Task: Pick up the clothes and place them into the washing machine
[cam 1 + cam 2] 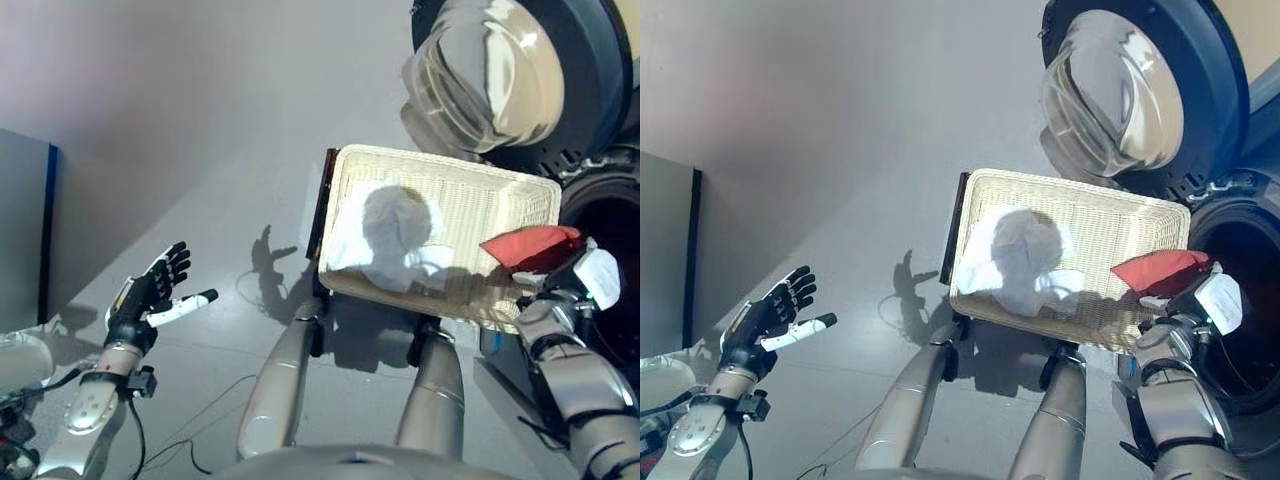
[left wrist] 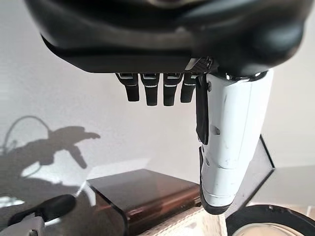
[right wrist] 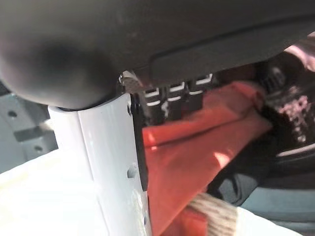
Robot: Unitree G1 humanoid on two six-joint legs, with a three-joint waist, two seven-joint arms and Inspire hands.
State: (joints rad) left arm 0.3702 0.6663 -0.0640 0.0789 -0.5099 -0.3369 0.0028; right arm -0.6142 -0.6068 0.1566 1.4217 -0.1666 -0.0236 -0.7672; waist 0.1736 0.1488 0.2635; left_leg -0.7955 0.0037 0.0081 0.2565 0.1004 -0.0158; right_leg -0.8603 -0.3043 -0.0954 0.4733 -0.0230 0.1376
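Right hand (image 1: 1200, 300) is open at a crumpled red cloth (image 1: 1162, 268) over the woven wicker basket (image 1: 1110, 215), white cloth (image 1: 1020, 255) inside. Left hand (image 1: 155, 290) hangs relaxed, empty.

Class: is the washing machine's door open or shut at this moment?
Open: the washing machine's door is swung up and away, and the dark drum opening is exposed.

Looks like a laundry corner, maybe a test setup rather than a lived-in home. Just past the right hand (image 1: 1200, 300) there's a front-loading washing machine (image 1: 1240, 290) with its round glass door (image 1: 1120, 85) swung wide open. Right beside that hand sits a pale wicker basket (image 1: 1120, 215) with white cloth (image 1: 1015, 260) in it. Around the left hand (image 1: 150, 290) it's only plain grey floor (image 1: 200, 130).
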